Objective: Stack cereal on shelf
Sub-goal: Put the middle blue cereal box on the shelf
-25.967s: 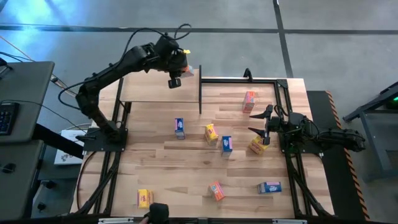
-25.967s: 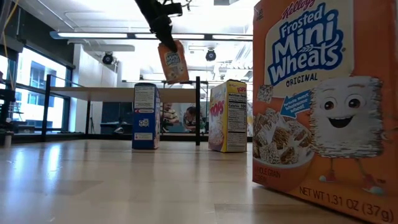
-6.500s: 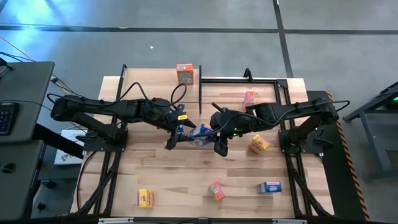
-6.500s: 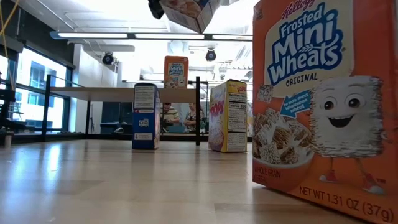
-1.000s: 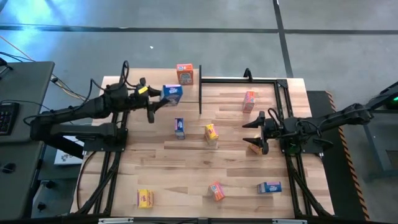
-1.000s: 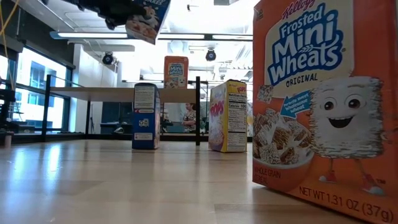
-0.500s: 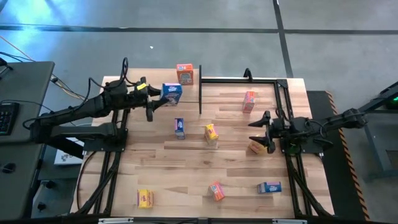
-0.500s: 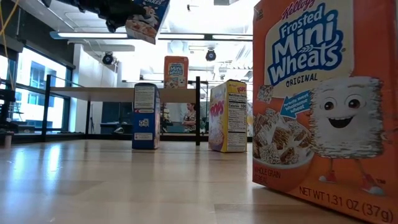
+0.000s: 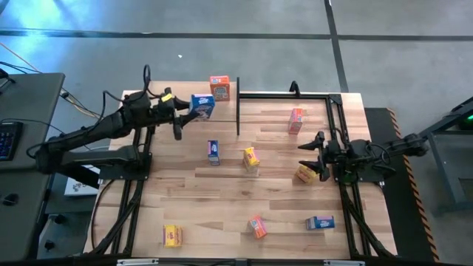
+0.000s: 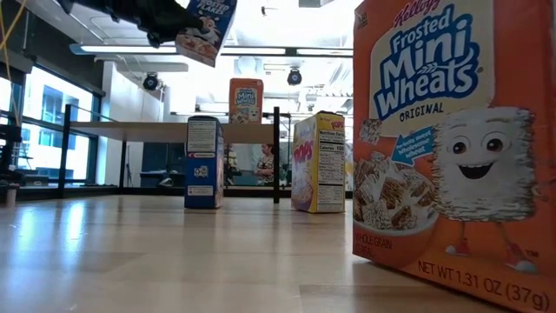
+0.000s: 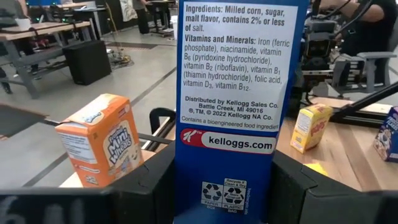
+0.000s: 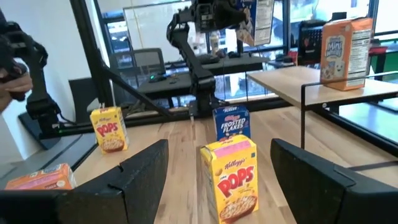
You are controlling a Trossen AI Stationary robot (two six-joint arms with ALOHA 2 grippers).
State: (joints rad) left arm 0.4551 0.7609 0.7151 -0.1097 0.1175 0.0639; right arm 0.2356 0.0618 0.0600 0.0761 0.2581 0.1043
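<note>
The shelf (image 9: 188,106) carries one orange Mini-Wheats box (image 9: 219,87). The left gripper (image 9: 186,111) holds a blue Kellogg's box (image 9: 202,106) clamped above the shelf, just beside the orange box, so placement appears imminent. Seven boxes remain on the worktop (image 9: 222,207); the right gripper (image 9: 316,157) hangs wide and empty beside a yellow Pops box (image 9: 305,174).

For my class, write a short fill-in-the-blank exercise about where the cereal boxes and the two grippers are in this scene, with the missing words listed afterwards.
1. The left gripper is shut on a ____ cereal box, held in the air above the shelf.
2. The one box already standing on the shelf is the orange box, of the colour ____.
3. The right gripper holds nothing; its fingers are ____.
4. The box closest to the right gripper is a ____ one.

Missing words: blue; orange; open; yellow
</note>
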